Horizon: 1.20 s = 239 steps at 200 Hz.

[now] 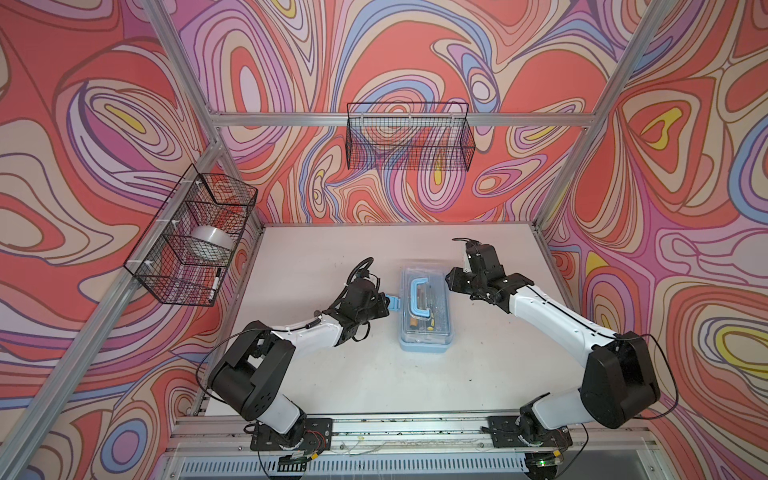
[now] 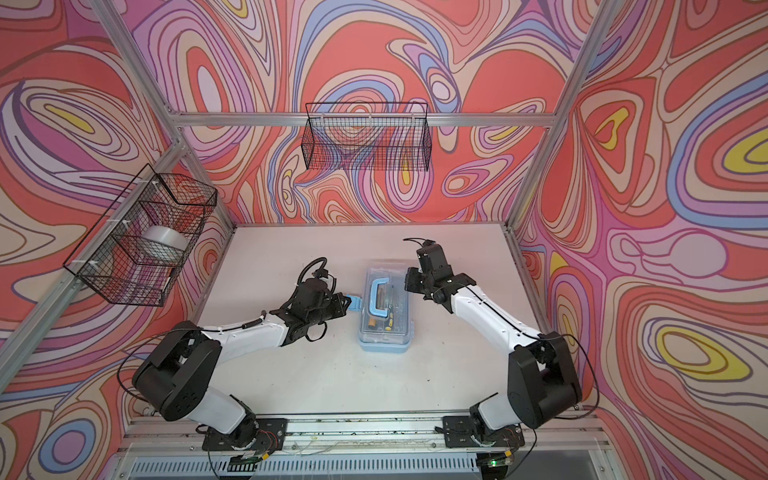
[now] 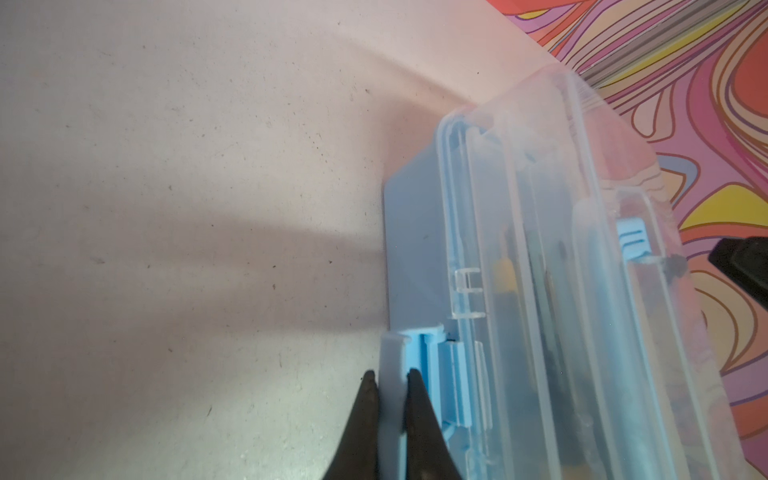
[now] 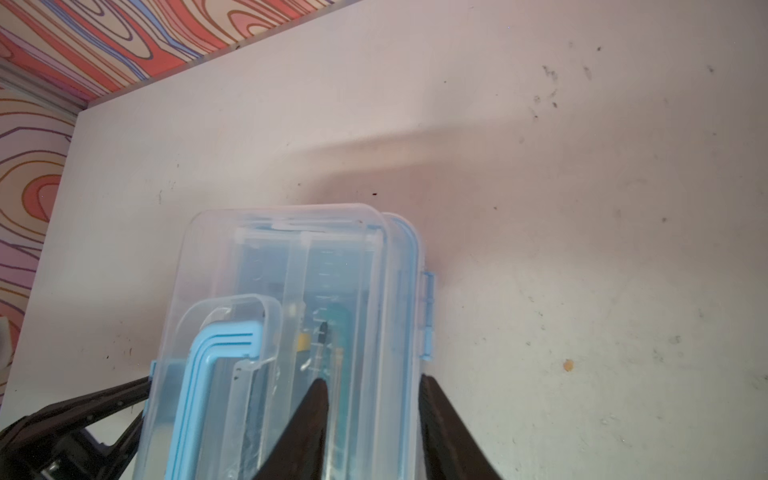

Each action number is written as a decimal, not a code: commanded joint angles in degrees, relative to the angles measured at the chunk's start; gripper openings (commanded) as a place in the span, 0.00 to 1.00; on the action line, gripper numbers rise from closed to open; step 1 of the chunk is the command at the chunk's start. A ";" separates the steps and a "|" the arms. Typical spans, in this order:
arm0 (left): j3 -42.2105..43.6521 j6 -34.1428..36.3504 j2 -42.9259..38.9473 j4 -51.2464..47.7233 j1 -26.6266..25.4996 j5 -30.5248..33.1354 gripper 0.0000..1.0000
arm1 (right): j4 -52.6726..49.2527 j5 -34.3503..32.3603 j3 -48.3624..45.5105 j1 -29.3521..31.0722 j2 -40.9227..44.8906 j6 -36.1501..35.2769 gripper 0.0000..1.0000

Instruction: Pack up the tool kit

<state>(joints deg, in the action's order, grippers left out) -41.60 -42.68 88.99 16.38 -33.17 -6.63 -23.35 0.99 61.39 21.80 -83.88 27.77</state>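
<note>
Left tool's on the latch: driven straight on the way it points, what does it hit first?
Probably the tool kit box's light-blue side wall, just past the latch that the left tool pinches; depth is hard to judge.

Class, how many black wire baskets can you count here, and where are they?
2. The side basket hangs on the left frame rail; the back basket hangs on the rear rail.

- We see the tool kit base as opaque light-blue plastic, matt.
- Its lid is clear, glossy plastic.
- The latch looks to us like smooth blue plastic.
- The table is matt white and scuffed.
- The baskets are black wire.
- The frame rails are dull metal.
</note>
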 commanded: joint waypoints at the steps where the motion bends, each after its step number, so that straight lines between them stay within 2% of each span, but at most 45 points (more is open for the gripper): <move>1: -2.34 -0.43 -2.59 2.60 -0.05 -1.62 0.05 | -4.14 1.50 0.26 -0.80 0.85 1.23 0.39; 32: -2.16 -1.17 -2.86 2.82 -0.05 -1.87 0.06 | -5.05 3.98 -0.47 -0.88 0.08 2.02 0.39; 67: -2.30 -1.53 -2.82 3.21 -0.05 -2.78 0.08 | -3.15 9.17 -0.08 -0.91 -2.28 1.79 0.38; 170: -0.58 -5.15 -2.86 7.49 -0.05 -5.10 0.13 | 2.81 18.43 1.70 -0.93 -8.52 0.18 0.37; 239: -0.75 -5.75 -3.40 7.93 -0.05 -5.54 0.16 | 5.25 21.07 3.08 -0.93 -10.69 0.75 0.36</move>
<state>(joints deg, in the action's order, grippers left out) -41.58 -47.33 87.42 17.93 -32.51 -7.60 -18.17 17.58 64.25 19.81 -92.55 28.80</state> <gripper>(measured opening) 0.155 0.358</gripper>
